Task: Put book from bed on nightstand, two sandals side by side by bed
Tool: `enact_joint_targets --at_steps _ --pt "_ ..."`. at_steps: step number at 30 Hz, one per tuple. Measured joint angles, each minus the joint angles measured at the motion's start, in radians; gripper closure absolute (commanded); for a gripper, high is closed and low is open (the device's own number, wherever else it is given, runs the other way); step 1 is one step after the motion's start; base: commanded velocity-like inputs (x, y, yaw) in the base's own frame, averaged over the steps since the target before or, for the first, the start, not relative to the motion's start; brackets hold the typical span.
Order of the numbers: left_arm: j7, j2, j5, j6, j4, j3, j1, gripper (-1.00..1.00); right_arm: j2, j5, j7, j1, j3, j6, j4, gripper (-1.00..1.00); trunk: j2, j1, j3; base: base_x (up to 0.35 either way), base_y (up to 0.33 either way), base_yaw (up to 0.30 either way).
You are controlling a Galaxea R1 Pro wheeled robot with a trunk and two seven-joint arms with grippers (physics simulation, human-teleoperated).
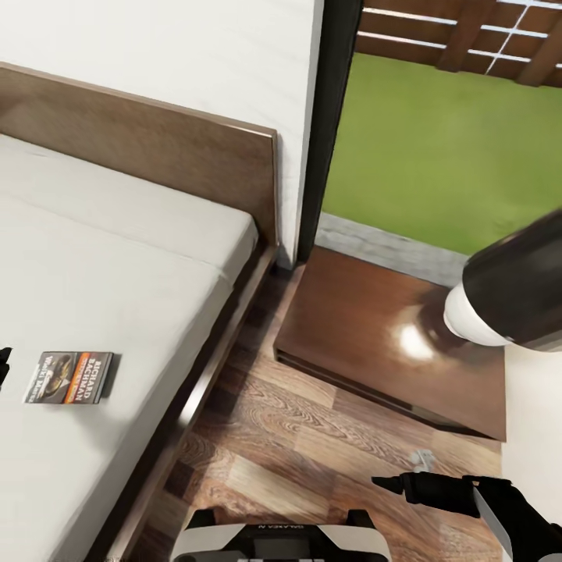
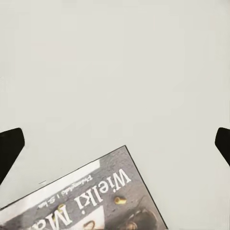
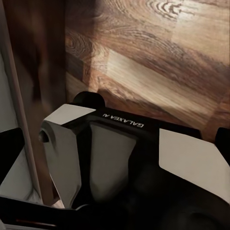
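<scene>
Book (image 1: 69, 377) lies flat on the bed's (image 1: 117, 257) pale mattress, near the floor-side edge, cover up, orange band and white lettering readable. My left pincer (image 2: 115, 143) hangs over the mattress just beside it; in the left wrist view both fingertips (image 2: 9, 146) show far apart at the two sides, empty sheet between them, and a corner of the book's cover pokes in between them without touching either. Left pincer is apart, clamped on nothing.

Nightstand (image 1: 375, 336) stands on the plank floor (image 1: 312, 460) close by the bed frame, under the dark-framed window (image 1: 332, 117), glossy top bare with a bright glare spot. Green lawn and a wooden fence beyond the glass.

Right arm low over the floor; my right pincer (image 1: 390, 484) points toward the bed. Its wrist camera looks at my own base (image 3: 120, 163) and the planks. Dark finger edges sit at opposite sides there, so it reads as apart, holding nothing.
</scene>
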Motion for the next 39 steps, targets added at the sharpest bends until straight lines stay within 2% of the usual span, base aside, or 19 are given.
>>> enact_joint_targets --at_steps 4,7,20,25,36,39 --pt "0.0 0.0 0.0 0.0 0.0 0.0 0.0 -1.0 0.0 0.0 0.0 0.0 0.0 0.0 0.0 -1.0 0.0 0.0 -0.001 0.0 0.0 0.025" --pt "0.0 0.0 0.0 0.0 0.0 0.0 0.0 -1.0 0.0 0.0 0.0 0.0 0.0 0.0 0.0 -1.0 -0.021 0.011 -0.011 0.0 0.0 0.004" --pt "0.0 -0.002 0.0 0.0 0.002 -0.001 0.0 -1.0 0.0 0.0 0.0 0.0 0.0 0.0 0.0 -1.0 -0.021 0.011 -0.011 0.0 0.0 0.0" --pt "0.0 -0.002 0.0 0.0 0.003 -0.001 0.0 -1.0 -0.001 -0.001 0.0 0.0 0.0 0.0 0.0 -1.0 -0.056 0.031 -0.026 0.0 0.0 0.0" --pt "0.0 -0.003 0.0 0.0 0.003 -0.002 0.0 -1.0 -0.003 -0.002 0.0 0.0 -0.001 0.0 0.0 -1.0 -0.056 0.031 -0.027 0.0 0.0 0.0" --pt "0.0 -0.003 0.0 0.0 0.003 -0.002 0.0 -1.0 -0.003 -0.002 0.0 0.0 -0.001 0.0 0.0 -1.0 -0.077 0.042 -0.036 0.0 0.0 0.0"
